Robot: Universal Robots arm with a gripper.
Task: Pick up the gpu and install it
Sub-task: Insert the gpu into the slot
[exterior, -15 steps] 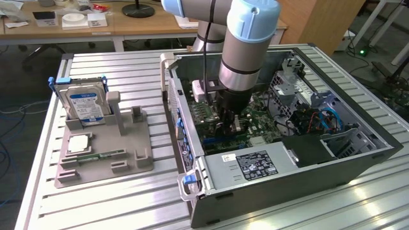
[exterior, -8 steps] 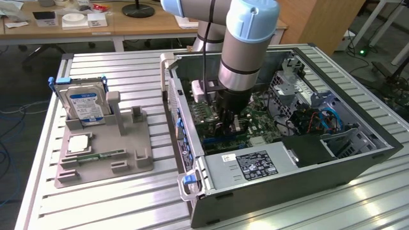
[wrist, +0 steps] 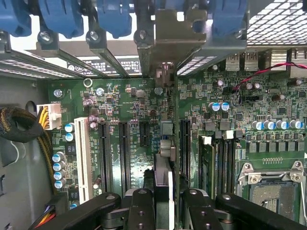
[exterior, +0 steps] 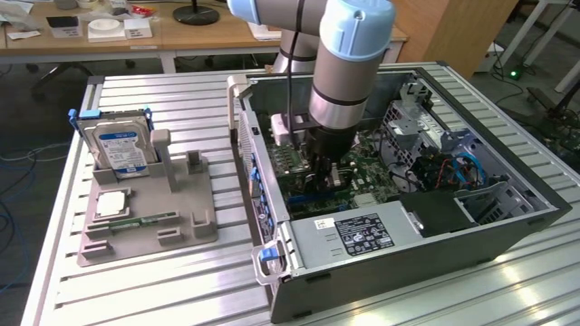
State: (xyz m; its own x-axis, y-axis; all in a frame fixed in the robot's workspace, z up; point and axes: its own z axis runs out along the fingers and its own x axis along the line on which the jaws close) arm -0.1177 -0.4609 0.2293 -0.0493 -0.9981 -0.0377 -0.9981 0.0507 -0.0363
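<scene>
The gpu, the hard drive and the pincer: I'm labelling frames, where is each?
gpu (wrist: 165, 158): wrist view, card's top edge.
hard drive (exterior: 122, 146): exterior view, blue label.
pincer (wrist: 163, 203): wrist view, between the fingertips.

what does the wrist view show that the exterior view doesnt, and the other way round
Wrist view alone: the white slot and black slots on the motherboard, the empty CPU socket, and the gpu seen edge-on, its bracket up among the blue clips.

Exterior view alone: the grey fixture tray holding the hard drive, the power supply, and the arm.

Both: the gripper, shut on the gpu, down inside the open computer case.
</scene>
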